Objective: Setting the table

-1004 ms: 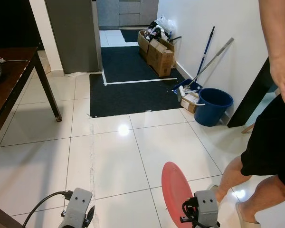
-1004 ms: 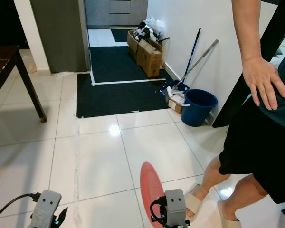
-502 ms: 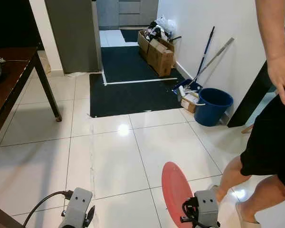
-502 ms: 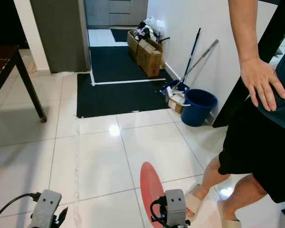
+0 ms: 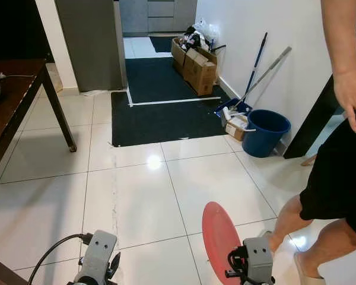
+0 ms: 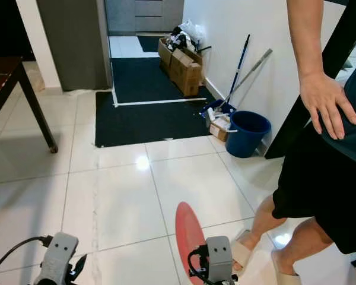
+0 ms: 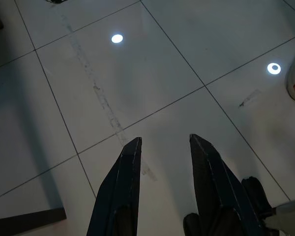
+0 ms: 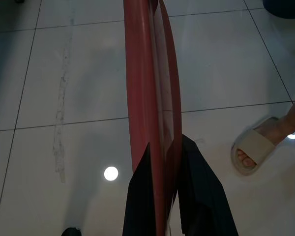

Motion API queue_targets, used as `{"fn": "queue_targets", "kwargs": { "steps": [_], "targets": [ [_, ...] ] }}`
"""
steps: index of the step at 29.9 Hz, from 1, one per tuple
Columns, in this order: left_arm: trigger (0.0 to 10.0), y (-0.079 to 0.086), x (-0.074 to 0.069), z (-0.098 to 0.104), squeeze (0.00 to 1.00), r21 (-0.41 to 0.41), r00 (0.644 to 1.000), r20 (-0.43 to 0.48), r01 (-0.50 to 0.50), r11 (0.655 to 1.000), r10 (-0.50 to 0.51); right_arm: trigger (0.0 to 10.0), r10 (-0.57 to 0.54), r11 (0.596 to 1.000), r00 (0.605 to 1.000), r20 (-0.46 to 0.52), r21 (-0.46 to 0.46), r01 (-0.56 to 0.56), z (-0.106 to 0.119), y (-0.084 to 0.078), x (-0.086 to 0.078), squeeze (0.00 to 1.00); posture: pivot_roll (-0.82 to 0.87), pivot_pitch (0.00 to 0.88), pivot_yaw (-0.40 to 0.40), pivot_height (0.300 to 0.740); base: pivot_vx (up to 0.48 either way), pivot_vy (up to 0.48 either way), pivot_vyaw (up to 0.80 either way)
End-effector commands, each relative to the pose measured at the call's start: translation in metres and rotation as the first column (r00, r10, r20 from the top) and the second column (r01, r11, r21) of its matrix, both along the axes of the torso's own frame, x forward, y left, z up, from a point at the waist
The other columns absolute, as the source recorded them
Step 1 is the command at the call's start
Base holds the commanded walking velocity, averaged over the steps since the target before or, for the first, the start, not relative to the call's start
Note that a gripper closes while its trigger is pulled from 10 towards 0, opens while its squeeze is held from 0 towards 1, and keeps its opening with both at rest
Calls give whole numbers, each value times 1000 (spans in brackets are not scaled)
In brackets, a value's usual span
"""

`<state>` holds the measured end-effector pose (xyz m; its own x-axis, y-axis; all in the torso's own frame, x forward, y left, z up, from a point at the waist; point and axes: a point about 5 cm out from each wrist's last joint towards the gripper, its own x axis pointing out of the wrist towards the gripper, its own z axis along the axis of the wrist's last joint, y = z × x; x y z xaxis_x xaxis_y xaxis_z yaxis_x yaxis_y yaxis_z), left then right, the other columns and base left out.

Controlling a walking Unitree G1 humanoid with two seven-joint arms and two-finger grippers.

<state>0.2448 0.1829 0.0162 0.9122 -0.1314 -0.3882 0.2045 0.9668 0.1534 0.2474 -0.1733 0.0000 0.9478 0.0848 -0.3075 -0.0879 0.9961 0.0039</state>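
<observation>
Right claw pinches the red plate on edge, low at near right; left claw hangs empty, fingers parted. Best carry it steady toward the dark surface far left, skirting the person.

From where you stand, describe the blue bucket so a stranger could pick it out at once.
Follow the white wall on the robot's right down to the glossy tiled floor, just past the corner of the dark floor mat. There the round blue plastic bucket stands beside a small cardboard box, with two long-handled mops leaning above it. It is the only blue, open-topped round container there.
</observation>
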Motion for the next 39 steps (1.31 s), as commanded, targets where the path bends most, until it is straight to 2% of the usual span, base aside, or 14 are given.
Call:
{"fn": "queue_targets", "kwargs": {
  "steps": [1, 16, 28, 39],
  "targets": [
    [10000, -2, -5, -5, 0, 0, 1000, -27, 7, 1000, -7, 10000, -11, 1000, 1000, -4, -1, 11, -1, -3, -2, 0, 103, 105, 46, 740, 0, 0, 0],
    [10000, -5, 1, -2, 0, 33, 1000, 0, 17, 999, -17, 10000, -33, 999, 997, 70, -17, 35, 16, -11, 10, 0, 69, 115, 43, 740, 0, 0, 0],
    [10000, -3, 4, -2, 0, 45, 1000, 8, -8, 999, 7, 10000, -22, 1000, 995, 98, -2, 22, 21, -8, 9, 0, 43, 116, 54, 740, 0, 0, 0],
    [10000, -1, 0, -5, 0, 36, 999, -4, -33, 999, 34, 10000, -3, 1000, 996, 90, -12, 4, 19, -7, 5, 0, 43, 117, 55, 740, 0, 0, 0]
  ]
}}
